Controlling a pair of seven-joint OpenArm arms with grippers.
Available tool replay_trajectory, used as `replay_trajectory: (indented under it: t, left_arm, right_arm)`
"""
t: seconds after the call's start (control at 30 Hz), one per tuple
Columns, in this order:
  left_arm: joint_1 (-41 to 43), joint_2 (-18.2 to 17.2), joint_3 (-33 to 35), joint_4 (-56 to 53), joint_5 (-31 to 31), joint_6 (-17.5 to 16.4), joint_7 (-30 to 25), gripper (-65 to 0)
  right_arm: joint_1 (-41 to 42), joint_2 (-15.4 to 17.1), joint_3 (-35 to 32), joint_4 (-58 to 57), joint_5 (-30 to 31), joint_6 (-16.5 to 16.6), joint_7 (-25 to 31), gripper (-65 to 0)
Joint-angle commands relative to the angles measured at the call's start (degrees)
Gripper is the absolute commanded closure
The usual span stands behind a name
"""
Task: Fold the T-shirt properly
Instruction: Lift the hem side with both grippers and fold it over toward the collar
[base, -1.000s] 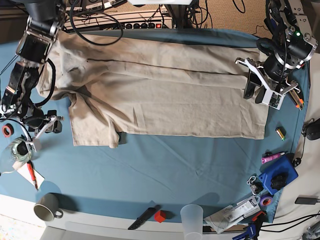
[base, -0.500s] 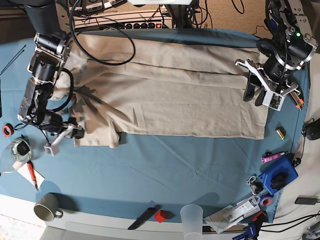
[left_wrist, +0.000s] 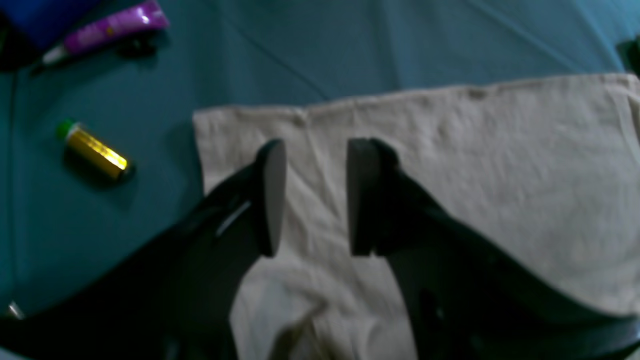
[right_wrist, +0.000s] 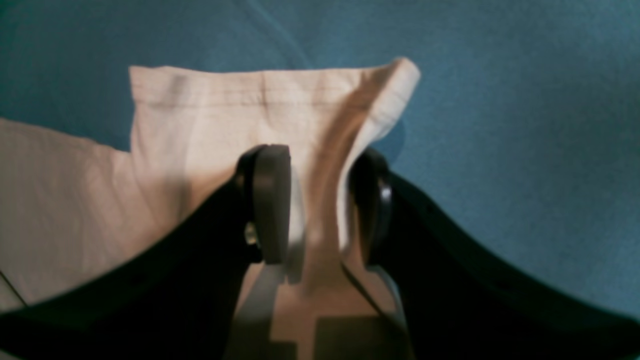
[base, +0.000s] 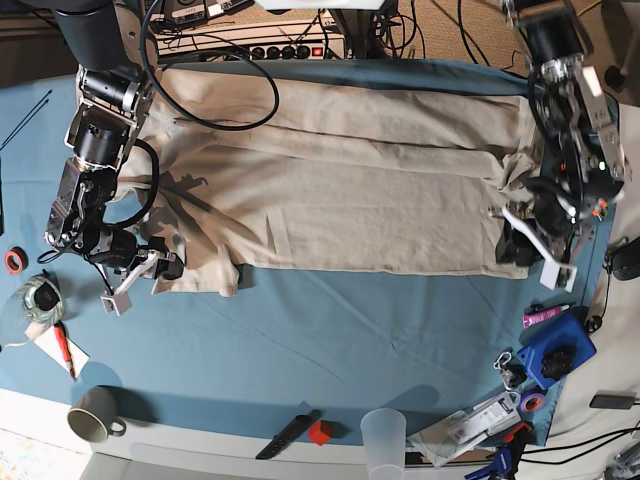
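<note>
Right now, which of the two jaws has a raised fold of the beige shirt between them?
The right gripper: a ridge of the plain beige cotton T-shirt rises between its jaws; the left's hover over flat cloth.

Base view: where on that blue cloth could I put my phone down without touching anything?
The widest bare stretch of the blue tablecloth lies between the near edge of the T-shirt and the clear cup at the front. It is crowded at the right front corner around the blue object, and at the left near the mug.
</note>
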Motion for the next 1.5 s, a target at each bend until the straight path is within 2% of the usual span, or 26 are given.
replay_trajectory:
  t: [0.0, 0.27, 0.53, 0.57, 0.67, 0.73, 0.87, 1.03, 1.17, 1.27, 1.37, 1.47]
  left_arm:
    - [-2.38, -0.66, -0.07, -1.31, 0.02, -0.15, -1.18, -21.6]
    - [-12.92, -2.21, 0.09, -20.28, 5.77, 0.20, -0.83, -21.6]
    - [-14.67, -3.15, 2.97, -28.17, 9.29, 3.98, -0.70, -20.6]
    - [-14.67, -3.15, 4.13, -29.05, 9.27, 3.93, -0.46, -18.4]
    - [-14.64, -3.15, 8.61, -30.80, 9.29, 3.96, 0.22, -6.4]
    - [-14.67, -3.15, 11.23, -31.04, 9.29, 4.02, 0.24, 0.0]
    - [-14.99, -3.15, 13.97, -31.01, 9.33, 7.91, 0.31, 0.0]
    - [-15.72, -3.41, 13.99, -29.88, 10.38, 10.64, 1.46, 0.0]
    - [-16.63, -4.15, 13.99, -27.58, 9.81, 10.60, 5.40, 0.0]
    - [-16.92, -4.83, 13.99, -25.00, 5.84, 10.71, 9.09, 0.0]
    - [-16.92, -5.75, 13.99, -21.81, 1.62, 12.35, 11.65, 0.0]
    - [-16.90, -6.32, 13.62, -17.77, 0.98, 12.28, 14.51, 0.0]
  right_arm:
    - [0.61, 0.52, -0.11, 0.15, -1.73, -0.28, -2.95, -21.9]
    - [0.59, 0.55, -0.09, 0.15, -1.73, -0.28, -3.48, -21.9]
    - [0.63, 0.55, -0.09, 0.15, -1.66, -0.28, -4.11, -21.6]
    - [0.63, 0.55, -0.09, 0.15, -1.66, -0.31, -4.68, -19.2]
    - [0.63, 0.55, -0.09, 0.17, -1.11, -0.31, -6.51, -6.2]
    - [0.63, 0.63, -0.09, 0.17, -1.11, -0.31, -6.86, 0.0]
    - [0.63, 1.46, -0.04, 1.03, -1.07, -0.31, -6.36, 0.0]
    - [0.63, 3.61, 0.00, 6.45, 0.50, -0.31, -6.12, 0.0]
    - [0.63, 5.18, 0.02, 12.04, 5.35, -0.33, -6.51, 0.0]
    - [0.61, 5.97, 0.02, 15.80, 8.68, -0.33, -8.26, 0.0]
    - [0.61, 6.45, 0.02, 19.34, 12.22, -0.31, -10.54, 0.0]
    - [0.61, 6.58, 0.07, 22.60, 13.60, -0.31, -12.15, 0.0]
